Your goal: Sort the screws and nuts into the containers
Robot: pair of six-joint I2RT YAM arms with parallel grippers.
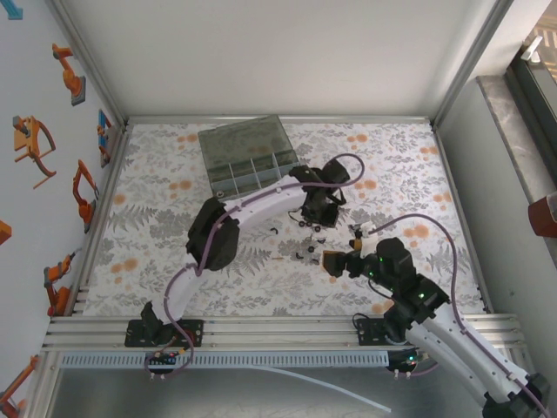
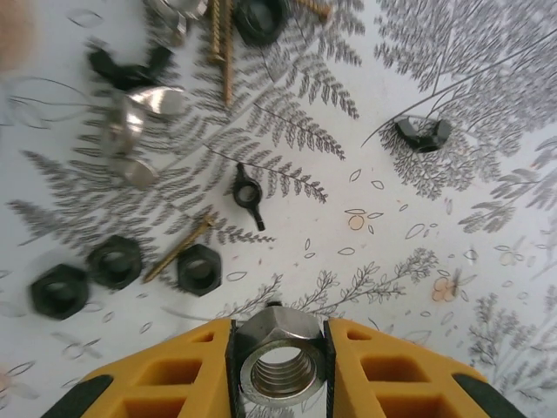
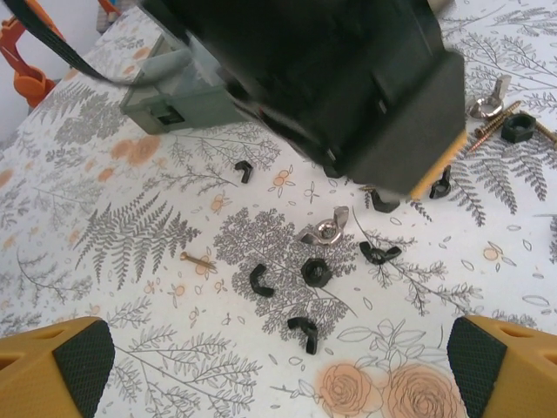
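Hardware lies scattered on your white table cover printed with grey ferns and orange flowers [image 1: 174, 218], on the near side of the smoky-grey transparent plastic organiser box [image 1: 248, 157]. The box's small compartments [image 1: 252, 178] run along its near edge.

Your left gripper [image 2: 278, 366] sits near and to the right of the box. It is clamped on a shiny silver hex nut [image 2: 278, 376], pinched between 2 yellow fingers [image 2: 191, 370] with its threaded hole facing the wrist camera. The nut is lifted off the cover.

Beyond that nut, toward the box, the left wrist view shows 3 black hex nuts [image 2: 115, 261] in a loose row. A slim brass screw [image 2: 178, 250] lies between 2 of them, and black wing nuts [image 2: 248, 193] lie farther from the box.

Your right gripper [image 3: 278, 374] is farther from the box than the left one, with its jaws spread wide and nothing between them. Between it and the box lie a silver wing nut [image 3: 324, 231], more black nuts and a small brass screw.
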